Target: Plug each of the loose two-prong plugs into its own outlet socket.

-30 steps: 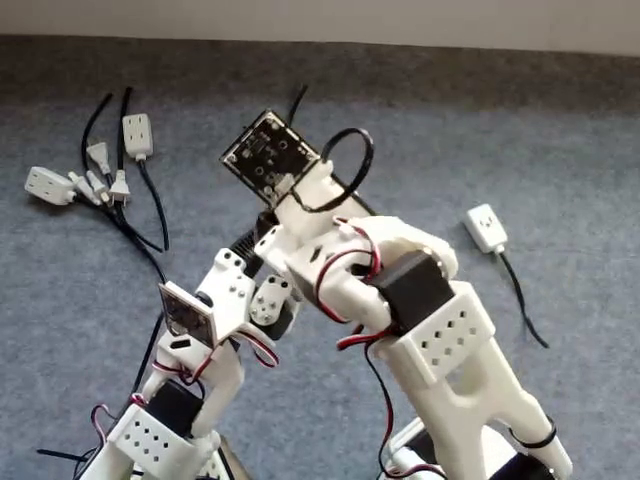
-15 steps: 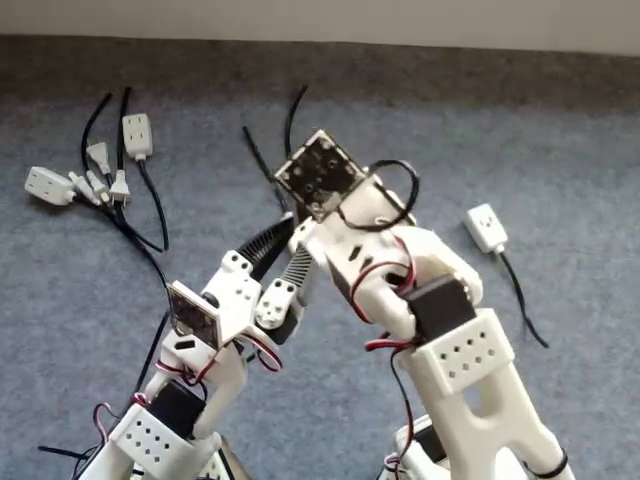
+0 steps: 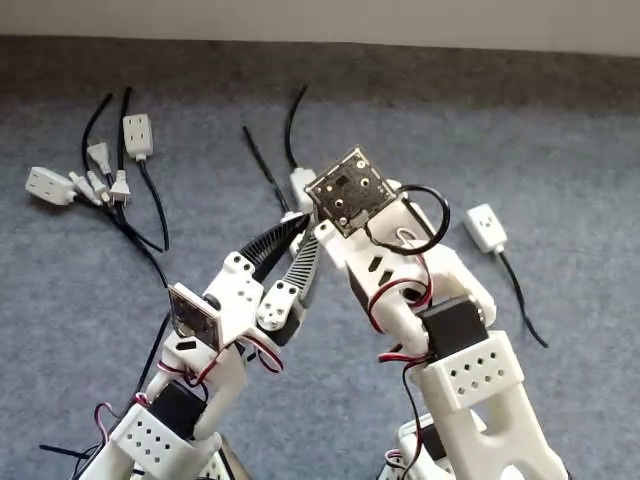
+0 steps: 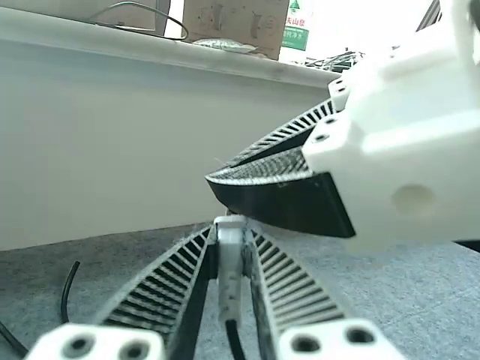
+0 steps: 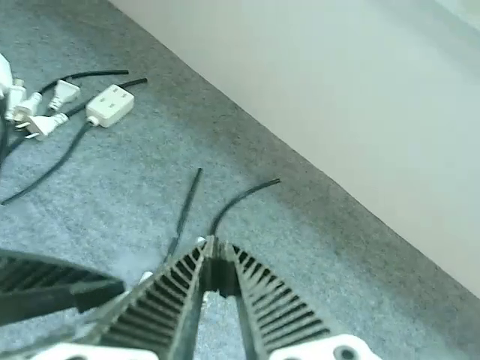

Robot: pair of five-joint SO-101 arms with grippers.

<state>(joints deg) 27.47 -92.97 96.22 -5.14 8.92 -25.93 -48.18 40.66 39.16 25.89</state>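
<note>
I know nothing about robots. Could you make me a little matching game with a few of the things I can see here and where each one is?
Things:
A. small white plug on a black cord
B. single white socket block with a black cord
C. bunch of white plugs and socket blocks on black cords

Places:
1. lying by itself on the right side of the grey carpet
2. at the carpet's far left, towards the back
3. clamped in the left gripper, between its black ribbed fingers

Pairs: A-3, B-1, C-2
</note>
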